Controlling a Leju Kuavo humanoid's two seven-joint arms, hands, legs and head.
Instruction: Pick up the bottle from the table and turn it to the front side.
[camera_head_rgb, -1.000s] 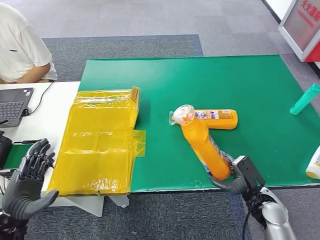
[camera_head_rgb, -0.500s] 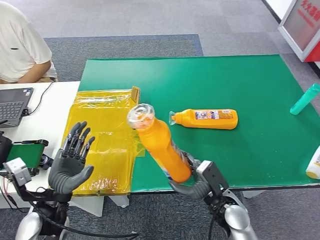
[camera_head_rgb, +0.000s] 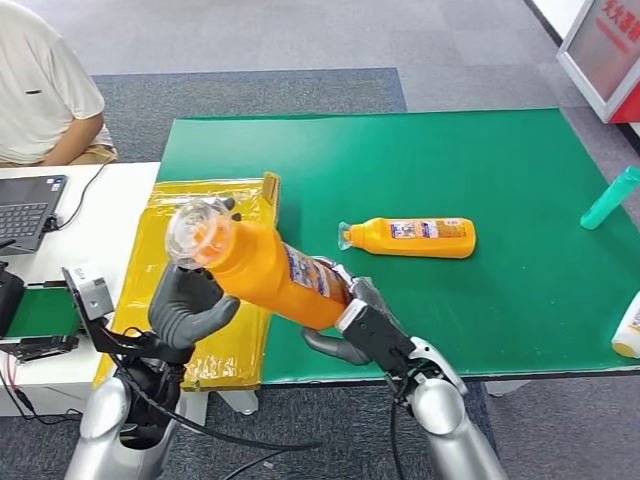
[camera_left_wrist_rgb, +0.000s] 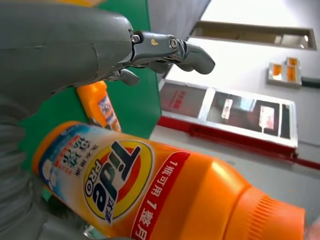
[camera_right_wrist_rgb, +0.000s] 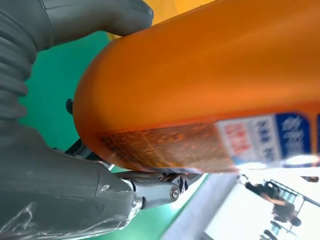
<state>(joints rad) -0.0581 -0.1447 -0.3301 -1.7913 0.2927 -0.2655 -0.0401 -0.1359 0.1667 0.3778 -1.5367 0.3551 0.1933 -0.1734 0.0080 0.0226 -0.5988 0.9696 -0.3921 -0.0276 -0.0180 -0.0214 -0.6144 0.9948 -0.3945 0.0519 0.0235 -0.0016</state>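
Above the tabletop's (camera_head_rgb: 453, 160) near edge, the bottle (camera_head_rgb: 264, 268) has swung across in the right hand (camera_head_rgb: 355, 325), which grips its base, to the left hand (camera_head_rgb: 185, 305), now open beside its neck with fingers extended. Judging by this, a two-handed turn comes next.

An orange bottle (camera_left_wrist_rgb: 158, 192) with a Tide label lies across the lower part of the frame. The left hand (camera_left_wrist_rgb: 75, 45) reaches along the top, fingers (camera_left_wrist_rgb: 177, 50) extended above the bottle. A second orange bottle (camera_left_wrist_rgb: 99, 105) lies on the green mat (camera_left_wrist_rgb: 139, 95) behind.
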